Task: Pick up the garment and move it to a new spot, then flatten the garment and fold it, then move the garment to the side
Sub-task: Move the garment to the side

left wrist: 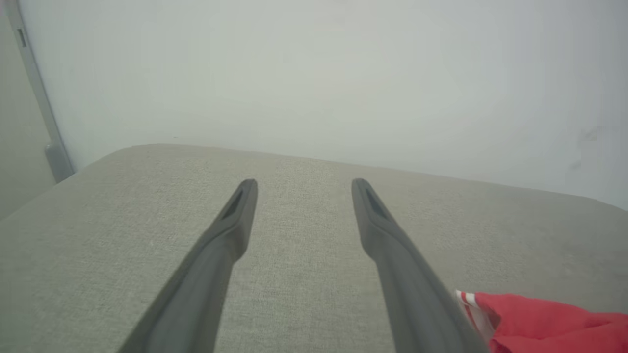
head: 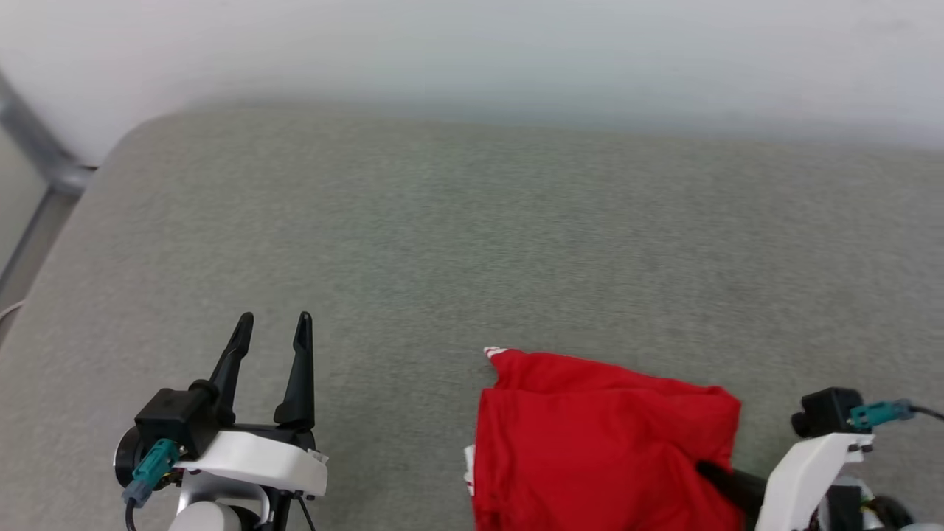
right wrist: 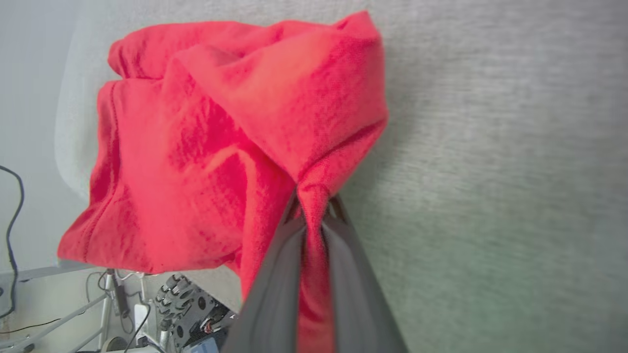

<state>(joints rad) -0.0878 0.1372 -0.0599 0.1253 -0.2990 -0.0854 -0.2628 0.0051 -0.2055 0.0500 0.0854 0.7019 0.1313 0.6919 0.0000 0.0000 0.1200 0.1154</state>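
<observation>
The garment (head: 590, 435) is a crumpled red shirt lying at the near right of the grey cushioned surface (head: 472, 243), with a bit of red-white striped trim at its far left corner. My right gripper (right wrist: 314, 203) is shut on a pinched fold of the red cloth (right wrist: 235, 137); in the head view its dark fingers (head: 726, 479) reach into the garment's right side. My left gripper (head: 274, 321) stands open over bare surface to the garment's left, nothing between its fingers (left wrist: 230, 230). A red corner of the garment (left wrist: 544, 318) shows at the left wrist view's lower right.
A pale wall (head: 472, 51) runs behind the surface. A grey metal frame (head: 37, 162) stands past the surface's far left edge. Cables and equipment (right wrist: 122, 304) lie below the surface's near edge in the right wrist view.
</observation>
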